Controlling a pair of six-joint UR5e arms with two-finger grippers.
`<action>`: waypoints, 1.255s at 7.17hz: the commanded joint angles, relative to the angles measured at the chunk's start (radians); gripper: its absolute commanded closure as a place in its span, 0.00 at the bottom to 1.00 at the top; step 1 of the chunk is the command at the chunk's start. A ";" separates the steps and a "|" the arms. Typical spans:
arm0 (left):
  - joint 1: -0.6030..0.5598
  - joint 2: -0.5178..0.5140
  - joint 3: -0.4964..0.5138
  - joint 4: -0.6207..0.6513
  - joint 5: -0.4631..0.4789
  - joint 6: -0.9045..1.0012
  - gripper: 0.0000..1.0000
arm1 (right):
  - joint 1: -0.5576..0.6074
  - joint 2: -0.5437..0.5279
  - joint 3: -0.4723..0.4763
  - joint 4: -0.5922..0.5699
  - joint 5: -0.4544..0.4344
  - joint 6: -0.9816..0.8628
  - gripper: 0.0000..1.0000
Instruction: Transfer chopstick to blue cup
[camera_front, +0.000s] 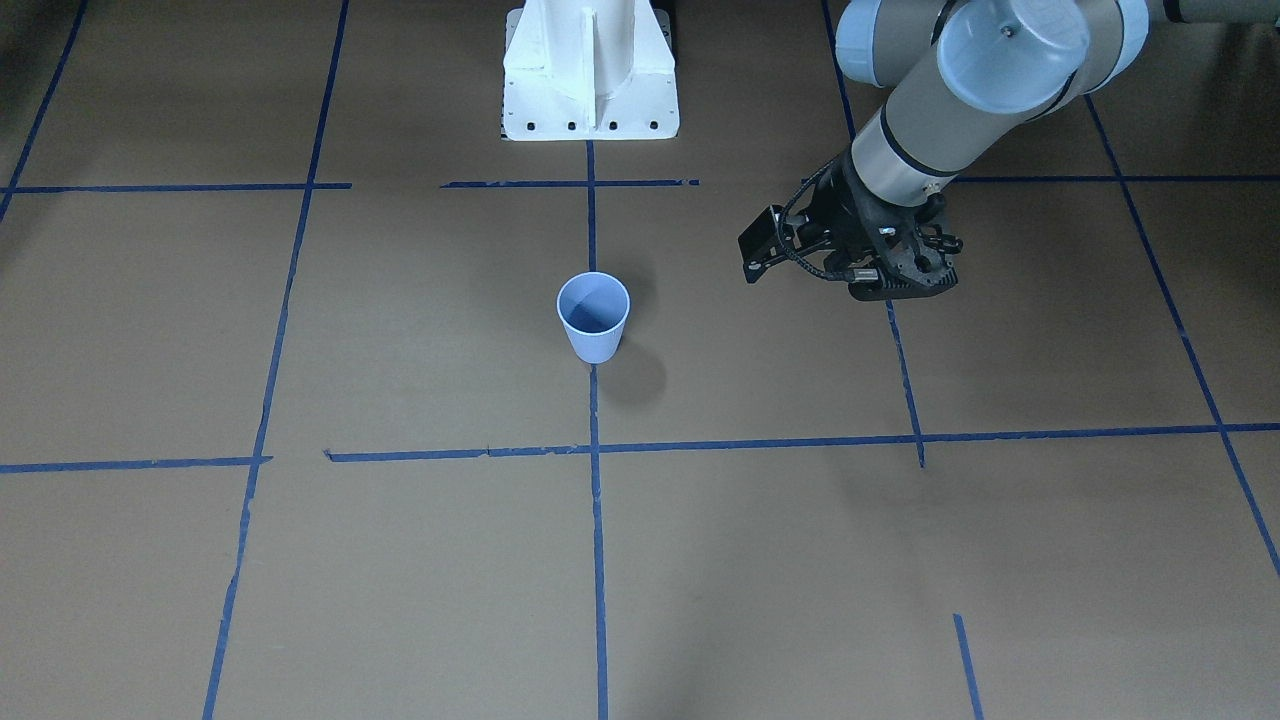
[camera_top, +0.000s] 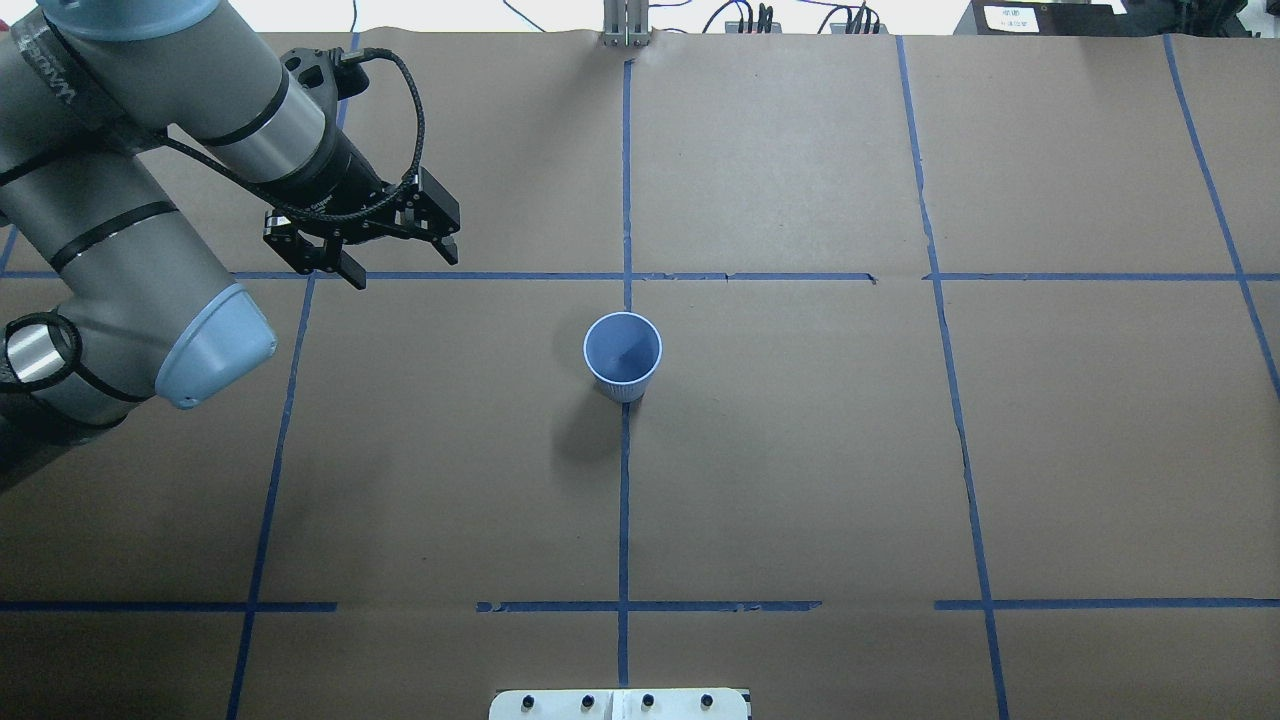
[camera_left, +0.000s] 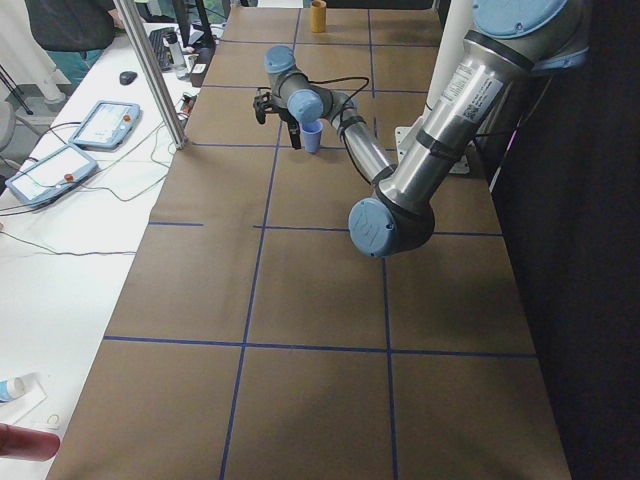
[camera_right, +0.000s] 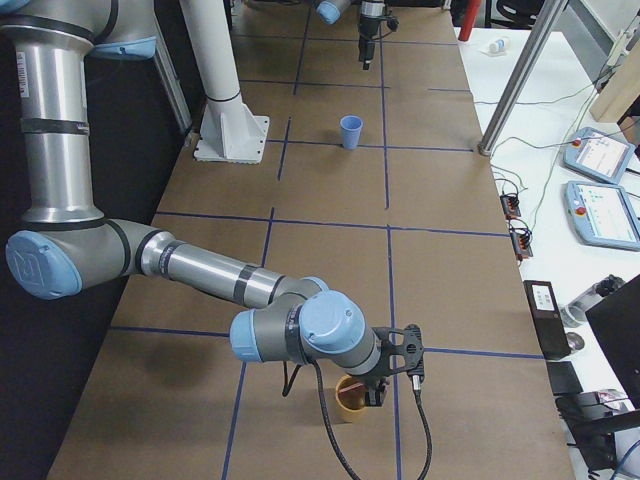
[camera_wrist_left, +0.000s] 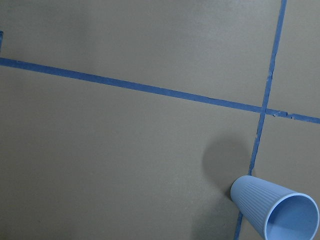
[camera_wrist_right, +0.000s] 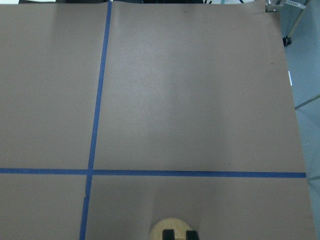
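Note:
The blue cup (camera_top: 622, 355) stands upright at the middle of the table, on a blue tape line, also in the front view (camera_front: 593, 320) and low right in the left wrist view (camera_wrist_left: 272, 210). My left gripper (camera_top: 398, 262) hangs open and empty above the table, to the cup's left and a little beyond it. My right gripper (camera_wrist_right: 180, 234) shows two dark fingertips nearly together over a tan cup (camera_wrist_right: 172, 225) at the table's far right end (camera_right: 348, 400). They seem to hold something thin between them. The chopstick is visible at the tan cup's mouth in the right view.
The white robot pedestal (camera_front: 590, 70) stands at the table's robot side. Blue tape lines (camera_top: 625, 275) grid the brown paper. A side bench with control tablets (camera_right: 600, 200), cables and a metal post (camera_left: 150, 70) runs along the operators' edge, where a person (camera_left: 70, 25) stands.

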 joint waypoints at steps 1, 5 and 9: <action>0.000 0.003 -0.005 0.001 -0.001 0.000 0.00 | 0.069 0.002 0.243 -0.336 -0.146 -0.211 1.00; -0.003 0.058 -0.022 -0.012 0.001 0.015 0.00 | 0.053 0.047 0.418 -0.371 -0.204 -0.040 1.00; -0.127 0.168 -0.030 -0.003 -0.001 0.286 0.00 | -0.304 0.269 0.445 -0.419 -0.085 0.540 1.00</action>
